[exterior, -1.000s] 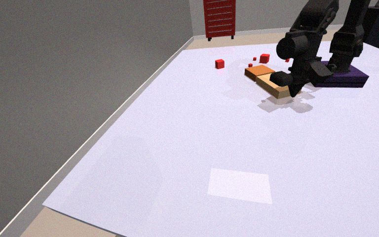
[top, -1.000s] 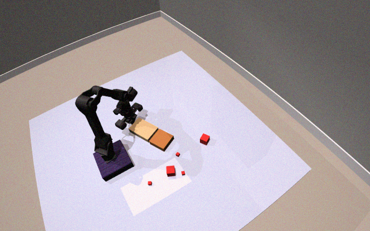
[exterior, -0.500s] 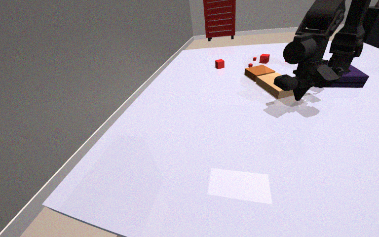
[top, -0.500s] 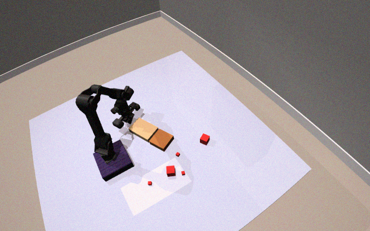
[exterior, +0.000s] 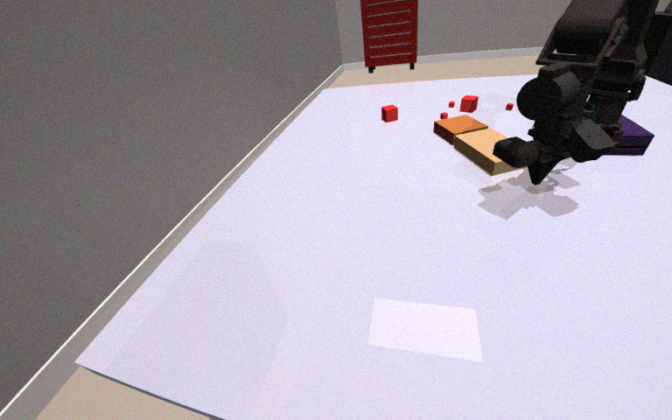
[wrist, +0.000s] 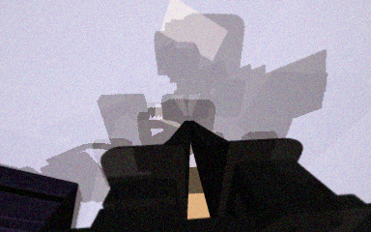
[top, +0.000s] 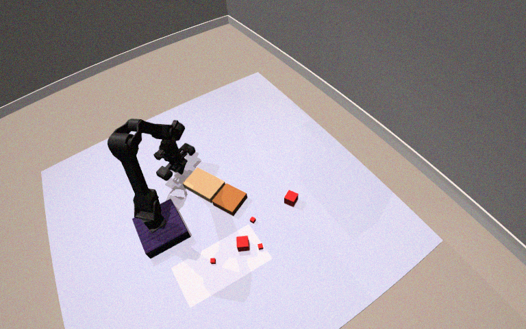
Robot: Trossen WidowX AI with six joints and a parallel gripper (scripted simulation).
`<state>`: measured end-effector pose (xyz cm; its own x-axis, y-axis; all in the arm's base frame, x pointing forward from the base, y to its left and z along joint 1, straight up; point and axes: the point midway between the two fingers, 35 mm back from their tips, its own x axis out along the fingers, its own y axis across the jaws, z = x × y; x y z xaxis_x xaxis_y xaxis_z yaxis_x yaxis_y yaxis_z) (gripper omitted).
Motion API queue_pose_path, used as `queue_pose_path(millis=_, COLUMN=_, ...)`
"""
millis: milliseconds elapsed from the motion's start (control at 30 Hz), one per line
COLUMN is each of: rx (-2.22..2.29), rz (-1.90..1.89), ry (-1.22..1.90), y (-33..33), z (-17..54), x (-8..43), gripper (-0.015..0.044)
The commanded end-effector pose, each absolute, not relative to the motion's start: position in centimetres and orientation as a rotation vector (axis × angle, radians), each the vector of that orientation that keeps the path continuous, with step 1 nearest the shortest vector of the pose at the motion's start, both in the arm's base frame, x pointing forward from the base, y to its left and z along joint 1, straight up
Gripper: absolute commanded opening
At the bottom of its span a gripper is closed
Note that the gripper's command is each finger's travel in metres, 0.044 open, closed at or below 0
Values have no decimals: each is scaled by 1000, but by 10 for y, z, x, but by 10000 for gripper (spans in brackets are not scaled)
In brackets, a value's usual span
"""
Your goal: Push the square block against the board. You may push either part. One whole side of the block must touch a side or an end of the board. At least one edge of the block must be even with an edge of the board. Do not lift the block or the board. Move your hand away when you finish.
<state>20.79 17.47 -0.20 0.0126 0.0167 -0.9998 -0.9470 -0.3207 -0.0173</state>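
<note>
The square orange-brown block (top: 229, 198) (exterior: 459, 123) lies flat, one whole side against an end of the longer tan board (top: 204, 184) (exterior: 481, 143) (wrist: 197, 207). Only a thin dark line shows between them, and their long edges look about even; I cannot tell a very small gap or offset. My gripper (top: 180, 171) (exterior: 535, 182) (wrist: 188, 125) is shut and empty, pointing down just beyond the board's other end. The wrist view shows a strip of the board through the slit between the fingers. Whether the tips touch the board cannot be seen.
Red cubes (top: 290, 198) (top: 242, 243) (exterior: 389, 113) and several tiny ones lie beyond the block on the pale sheet (top: 329, 271) (exterior: 248, 222). The purple base (top: 170, 228) (exterior: 636, 133) of the arm stands near the board's side. A red cabinet (exterior: 389, 31) stands at the back.
</note>
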Motion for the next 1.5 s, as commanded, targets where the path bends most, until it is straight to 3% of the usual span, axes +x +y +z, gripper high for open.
queue_pose_path(millis=0, rx=-1441, rz=1438, ry=1013, y=175, z=10, x=209, gripper=0)
queue_pose_path(millis=133, rx=-1442, rz=1430, ry=1010, y=173, z=55, x=207, gripper=0)
queue_pose_path(millis=600, rx=-1440, rz=1423, ry=1016, y=144, z=54, x=214, gripper=0)
queue_pose_path(millis=800, rx=-1440, rz=1423, ry=1017, y=144, z=-1, x=216, gripper=0)
queue_pose_path(millis=1467, rx=-1442, rz=1422, ry=1018, y=123, z=-1, x=226, gripper=0)
